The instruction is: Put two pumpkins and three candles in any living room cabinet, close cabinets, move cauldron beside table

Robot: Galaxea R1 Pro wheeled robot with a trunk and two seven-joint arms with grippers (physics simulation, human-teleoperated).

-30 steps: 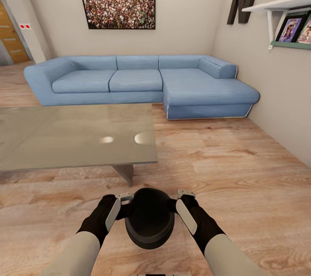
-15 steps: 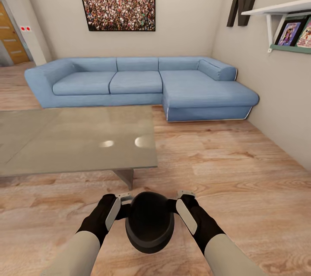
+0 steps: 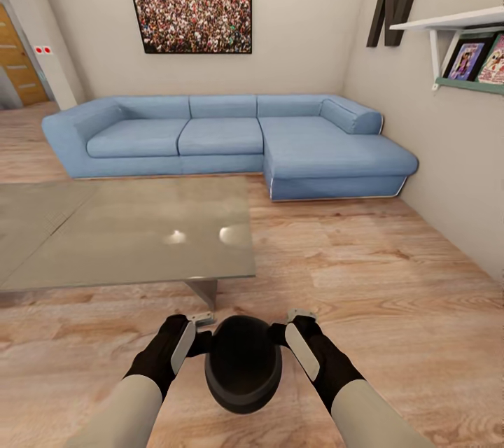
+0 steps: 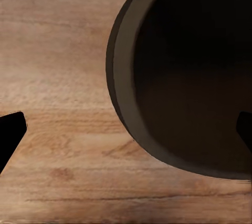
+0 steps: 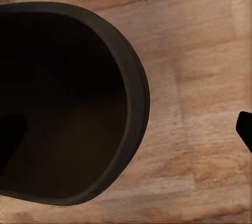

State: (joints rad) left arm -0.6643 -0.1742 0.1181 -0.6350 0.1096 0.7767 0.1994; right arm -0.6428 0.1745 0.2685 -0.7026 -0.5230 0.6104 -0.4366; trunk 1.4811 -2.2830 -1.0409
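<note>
The black cauldron point(image 3: 243, 364) sits low over the wood floor between my two hands, just in front of the near right corner of the grey-topped table point(image 3: 140, 231). I cannot tell whether it rests on the floor. My left gripper point(image 3: 194, 332) and right gripper point(image 3: 299, 330) flank it, one on each side. In the left wrist view the cauldron point(image 4: 189, 77) has its rim between the wide-apart fingers of the left gripper point(image 4: 128, 132). The right wrist view shows the same: the right gripper point(image 5: 127, 134) is open and straddles the rim of the cauldron point(image 5: 63, 108).
A blue corner sofa point(image 3: 231, 136) stands behind the table against the far wall. The right wall carries a shelf point(image 3: 455, 21) with pictures. A wooden door point(image 3: 17, 56) shows at far left. Bare wood floor point(image 3: 364, 280) stretches to the right of the table.
The whole picture has slid down a little, so the camera moved. The cauldron slid down with the floor, while both hands kept their place in the picture.
</note>
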